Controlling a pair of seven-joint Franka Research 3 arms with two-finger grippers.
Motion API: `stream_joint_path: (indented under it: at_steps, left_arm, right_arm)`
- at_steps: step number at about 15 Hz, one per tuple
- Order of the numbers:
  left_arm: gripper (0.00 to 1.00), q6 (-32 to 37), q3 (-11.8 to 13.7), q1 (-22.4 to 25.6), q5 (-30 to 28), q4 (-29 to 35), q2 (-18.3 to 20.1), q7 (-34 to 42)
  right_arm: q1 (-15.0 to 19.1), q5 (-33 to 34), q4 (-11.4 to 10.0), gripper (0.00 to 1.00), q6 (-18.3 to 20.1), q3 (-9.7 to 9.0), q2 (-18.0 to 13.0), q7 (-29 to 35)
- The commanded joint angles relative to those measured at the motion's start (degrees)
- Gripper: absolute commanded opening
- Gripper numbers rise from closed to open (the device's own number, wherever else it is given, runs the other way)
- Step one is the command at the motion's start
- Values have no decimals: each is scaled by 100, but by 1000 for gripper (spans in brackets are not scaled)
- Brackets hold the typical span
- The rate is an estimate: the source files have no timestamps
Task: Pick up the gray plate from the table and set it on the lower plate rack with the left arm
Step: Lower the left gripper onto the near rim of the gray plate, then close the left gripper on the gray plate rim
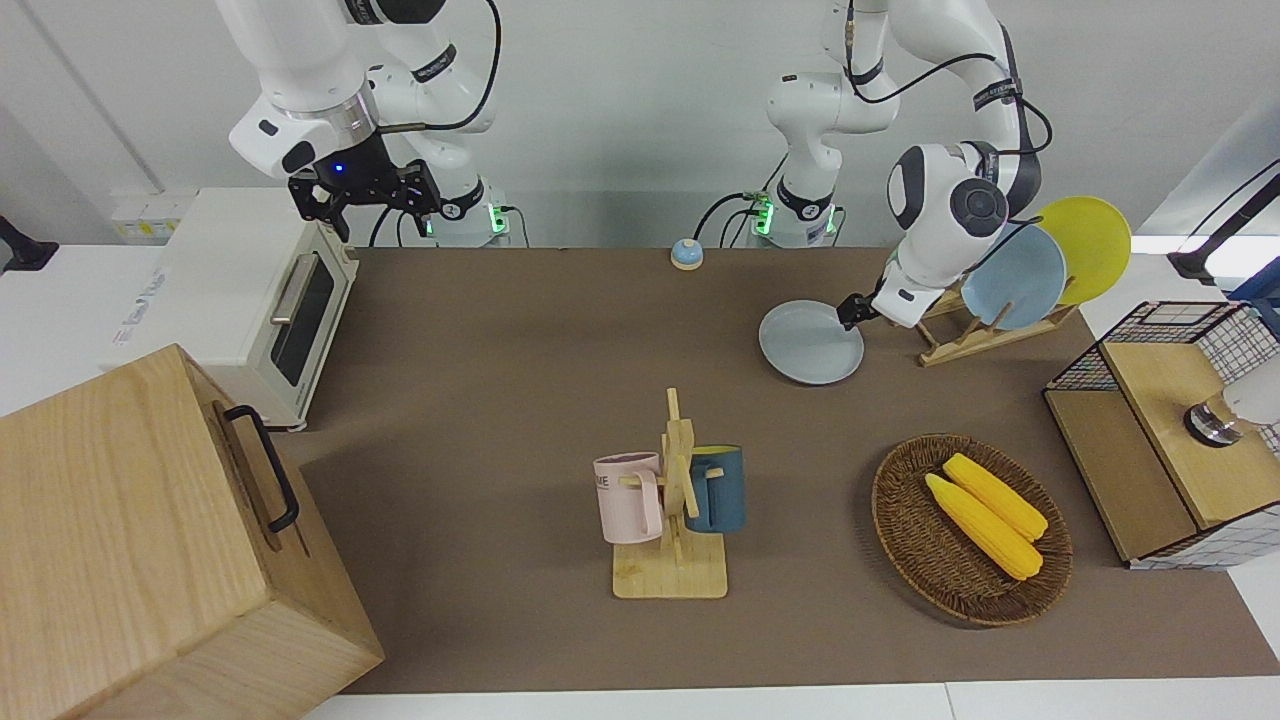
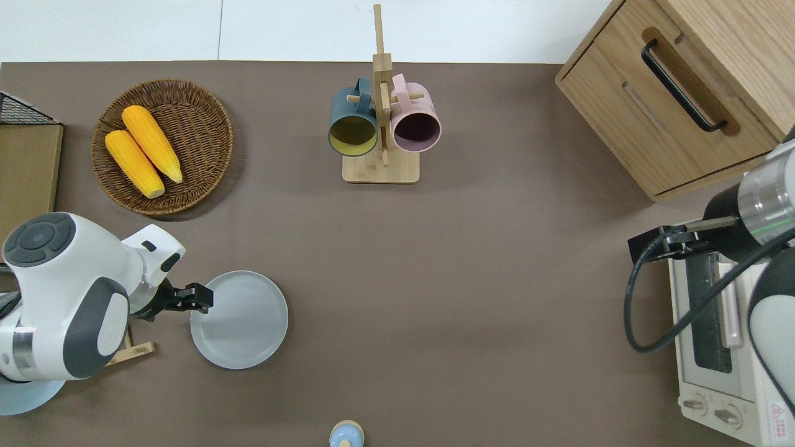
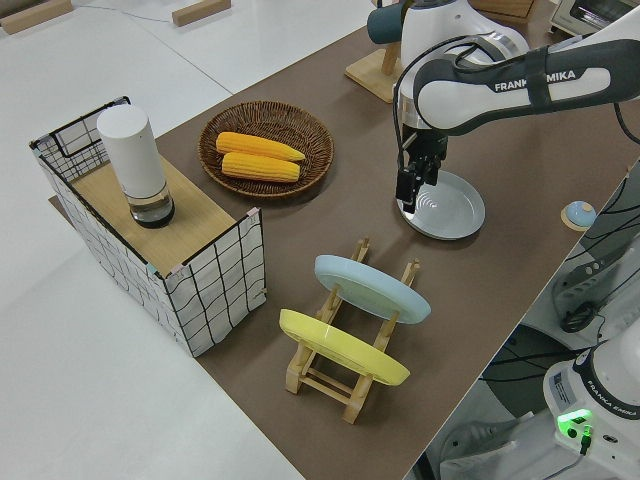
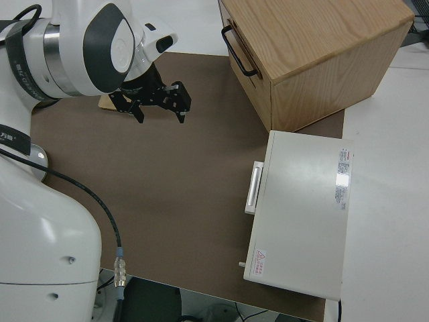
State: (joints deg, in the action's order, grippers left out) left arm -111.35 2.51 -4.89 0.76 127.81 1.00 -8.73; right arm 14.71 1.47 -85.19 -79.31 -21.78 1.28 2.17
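Observation:
The gray plate (image 1: 810, 342) lies flat on the table (image 1: 520, 380), next to the lower plate rack (image 1: 975, 340). It also shows in the overhead view (image 2: 239, 320) and the left side view (image 3: 445, 205). The rack (image 3: 330, 385) holds a light-blue plate (image 1: 1015, 275) and a yellow plate (image 1: 1085, 245) on edge. My left gripper (image 2: 202, 297) points down, open, at the gray plate's rim on the rack's side, low over it (image 3: 408, 185). My right arm is parked, its gripper (image 4: 157, 100) open and empty.
A wooden mug stand (image 1: 670, 500) with two mugs stands mid-table. A wicker basket (image 1: 900, 530) with corn and a wire-sided box (image 1: 1170, 430) are toward the left arm's end. A toaster oven (image 1: 250, 300) and a wooden cabinet (image 1: 150, 540) are at the right arm's end.

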Motion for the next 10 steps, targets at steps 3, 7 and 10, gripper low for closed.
stream_joint_path:
  at_steps: [3,7,10]
  left_arm:
    - [983,-141,-5,-3,-41,33,-468,-85]
    - [814,-308,-5,-3,-50,42,-653,-94]
    - [617,-379,-5,-3,-41,42,-776,-322]
  right_arm:
    - [147,38,55,983,82,-134,-14,73]
    - [147,38,55,983,82,-134,-14,73]
    - [147,38,55,983,82,-134,-14,73]
